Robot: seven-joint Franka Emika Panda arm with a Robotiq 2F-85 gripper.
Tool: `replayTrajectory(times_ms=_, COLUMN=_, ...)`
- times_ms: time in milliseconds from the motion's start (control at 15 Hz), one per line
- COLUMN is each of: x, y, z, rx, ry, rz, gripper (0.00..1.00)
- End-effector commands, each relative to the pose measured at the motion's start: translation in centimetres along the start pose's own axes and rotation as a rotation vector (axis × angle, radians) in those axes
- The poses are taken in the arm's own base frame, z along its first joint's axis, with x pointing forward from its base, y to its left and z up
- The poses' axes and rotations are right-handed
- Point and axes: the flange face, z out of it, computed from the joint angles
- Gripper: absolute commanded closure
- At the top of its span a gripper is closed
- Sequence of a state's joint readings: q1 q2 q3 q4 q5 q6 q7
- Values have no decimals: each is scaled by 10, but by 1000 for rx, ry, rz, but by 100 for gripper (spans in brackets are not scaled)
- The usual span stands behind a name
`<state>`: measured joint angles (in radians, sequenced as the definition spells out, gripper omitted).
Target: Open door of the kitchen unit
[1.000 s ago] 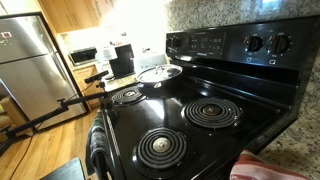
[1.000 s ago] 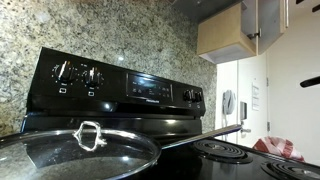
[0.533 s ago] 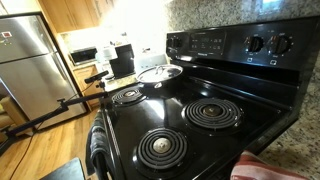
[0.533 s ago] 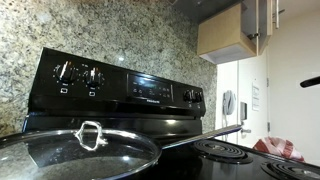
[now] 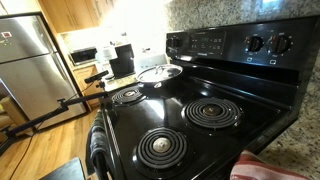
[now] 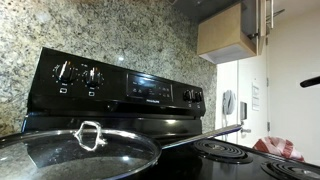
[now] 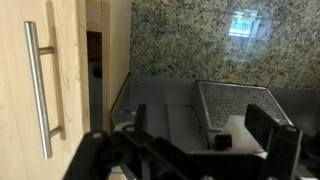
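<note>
In the wrist view a light wooden cabinet door (image 7: pixel 60 70) with a vertical metal bar handle (image 7: pixel 42 90) fills the left side. A narrow dark gap (image 7: pixel 95 70) shows along its right edge, so it stands slightly ajar. My gripper (image 7: pixel 200 128) is open and empty, with its dark fingers (image 7: pixel 270 130) spread wide to the right of the handle, not touching it. In an exterior view the wooden upper cabinet (image 6: pixel 228 35) hangs at the top right above the stove. The gripper cannot be made out in either exterior view.
A granite backsplash (image 7: pixel 190 40) and a range hood underside with a mesh filter (image 7: pixel 235 100) lie ahead of the gripper. A black electric stove (image 5: pixel 190 115) with coil burners stands below, with a glass pan lid (image 6: pixel 80 150) on it. A steel fridge (image 5: pixel 25 60) stands farther off.
In the exterior view with the upper cabinet, the pale edge at the cabinet's right side has shifted slightly since a second ago. The stove and the lid have not moved.
</note>
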<state>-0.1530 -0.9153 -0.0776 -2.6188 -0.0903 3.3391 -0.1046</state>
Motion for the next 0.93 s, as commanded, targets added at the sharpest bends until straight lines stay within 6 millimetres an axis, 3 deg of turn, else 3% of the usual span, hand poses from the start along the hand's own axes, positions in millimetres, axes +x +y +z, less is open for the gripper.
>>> replayTrajectory(times_ms=0, x=11, y=10, z=36, rx=-44, ry=10, rz=-19, gripper=0)
replayTrajectory(times_ms=267, x=25, y=24, z=62, rx=-90, ry=5, rz=-17, gripper=0)
replayTrajectory(times_ms=667, x=31, y=45, z=85, rx=-173, ry=-8, rz=-23, gripper=0)
replayTrajectory(times_ms=867, x=26, y=44, z=79, rx=-166, ry=-38, rz=-44, gripper=0)
